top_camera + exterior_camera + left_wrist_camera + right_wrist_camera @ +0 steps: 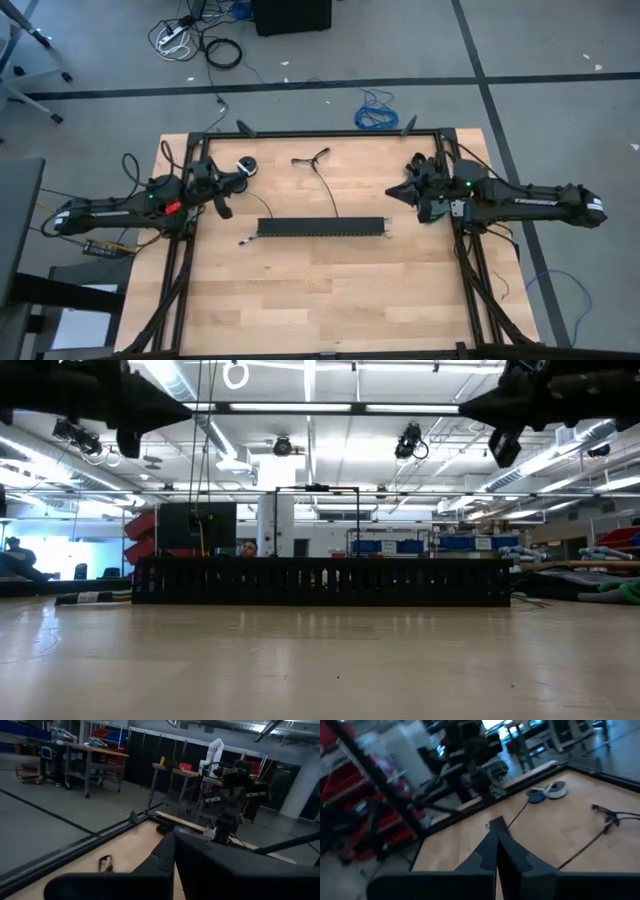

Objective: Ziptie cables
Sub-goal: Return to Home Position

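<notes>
Two dark arms rest at the sides of the wooden table [320, 290] in the high view, with the left gripper [224, 207] and the right gripper [394, 192] turned toward the middle. Between them lies a long black cable duct [320, 228]. Of the cables [246, 241] only thin parts show, at both ends of the duct and on its far side. The zipties [326, 190] lie just beyond the duct, and a tape roll [247, 167] is near the left gripper. A blue coiled cable [375, 115] lies on the grey floor [560, 50].

Low view: the duct crosses the board, both arms hang well above it, and behind is a lit hall with shelves.

Left wrist view: the fingers are pressed together, holding nothing.

Right wrist view: the fingers are likewise clenched and empty.
</notes>
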### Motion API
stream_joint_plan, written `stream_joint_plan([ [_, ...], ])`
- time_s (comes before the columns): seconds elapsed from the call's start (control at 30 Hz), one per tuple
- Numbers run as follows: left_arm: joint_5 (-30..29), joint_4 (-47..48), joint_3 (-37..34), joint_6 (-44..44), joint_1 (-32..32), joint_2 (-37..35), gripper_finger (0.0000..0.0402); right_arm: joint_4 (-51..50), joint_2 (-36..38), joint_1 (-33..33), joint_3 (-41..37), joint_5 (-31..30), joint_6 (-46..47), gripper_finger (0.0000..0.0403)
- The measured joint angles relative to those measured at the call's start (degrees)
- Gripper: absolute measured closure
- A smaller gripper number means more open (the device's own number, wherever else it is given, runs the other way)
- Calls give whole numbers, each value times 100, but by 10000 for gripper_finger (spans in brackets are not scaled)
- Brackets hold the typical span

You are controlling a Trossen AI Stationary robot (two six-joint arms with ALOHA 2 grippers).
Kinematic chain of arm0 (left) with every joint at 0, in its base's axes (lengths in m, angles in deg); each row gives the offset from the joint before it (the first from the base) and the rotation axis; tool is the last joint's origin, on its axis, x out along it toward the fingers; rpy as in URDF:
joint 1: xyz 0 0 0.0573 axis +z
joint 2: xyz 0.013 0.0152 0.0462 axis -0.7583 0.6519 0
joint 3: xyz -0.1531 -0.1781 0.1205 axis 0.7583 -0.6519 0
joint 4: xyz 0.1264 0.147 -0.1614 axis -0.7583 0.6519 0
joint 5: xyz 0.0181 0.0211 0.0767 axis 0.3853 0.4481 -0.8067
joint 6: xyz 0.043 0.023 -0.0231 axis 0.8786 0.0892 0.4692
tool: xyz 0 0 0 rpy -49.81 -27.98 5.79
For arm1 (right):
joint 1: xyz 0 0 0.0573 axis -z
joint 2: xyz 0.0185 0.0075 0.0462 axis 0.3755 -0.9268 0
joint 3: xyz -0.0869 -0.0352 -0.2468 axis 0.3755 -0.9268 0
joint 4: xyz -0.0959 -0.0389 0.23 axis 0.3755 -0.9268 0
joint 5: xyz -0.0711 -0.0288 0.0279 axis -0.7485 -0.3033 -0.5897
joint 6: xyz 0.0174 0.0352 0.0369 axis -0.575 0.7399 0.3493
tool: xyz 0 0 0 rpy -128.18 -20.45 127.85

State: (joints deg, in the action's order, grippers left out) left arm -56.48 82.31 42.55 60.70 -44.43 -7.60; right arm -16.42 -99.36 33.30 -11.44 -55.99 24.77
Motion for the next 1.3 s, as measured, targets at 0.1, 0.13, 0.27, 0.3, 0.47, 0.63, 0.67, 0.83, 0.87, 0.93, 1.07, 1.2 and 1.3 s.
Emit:
stream_joint_plan([
  [0.1,-8,553,-42,-22,0,-396,401,478,-425,-6,0,541,-292,402],
  [0.13,-26,723,-46,-63,0,-480,401,698,-570,-16,0,740,-344,402],
  [0.27,-140,1119,-46,-206,0,-862,401,1445,-842,-165,2,1360,-614,402],
  [0.3,-249,1181,-46,-224,0,-961,401,1503,-830,-212,2,1374,-717,402],
  [0.47,-740,1725,-44,-352,0,-1466,401,1299,-572,-300,2,1324,-1023,402],
  [0.63,-827,2279,-44,-563,-1,-1959,401,533,-113,-306,2,1324,-1125,402],
  [0.67,-819,2246,-42,-575,0,-1959,401,340,6,-306,2,1315,-1165,402],
  [0.83,-735,2193,-108,-558,0,-1958,401,-277,566,-306,2,1234,-1244,403],
  [0.87,-755,2206,-164,-587,0,-1956,401,-363,654,-306,2,1221,-1293,402],
  [0.93,-771,2116,-310,-688,0,-1955,401,-503,801,-306,2,1161,-1406,402],
  [1.07,-782,1354,-739,-813,0,-1955,401,-775,970,-304,2,1071,-1458,402],
  [1.2,-748,585,-1066,-793,0,-1956,401,-1013,1005,-304,2,967,-1484,402],
  [1.3,-610,270,-1267,-788,0,-1956,401,-1212,1005,-304,2,806,-1491,402],
])
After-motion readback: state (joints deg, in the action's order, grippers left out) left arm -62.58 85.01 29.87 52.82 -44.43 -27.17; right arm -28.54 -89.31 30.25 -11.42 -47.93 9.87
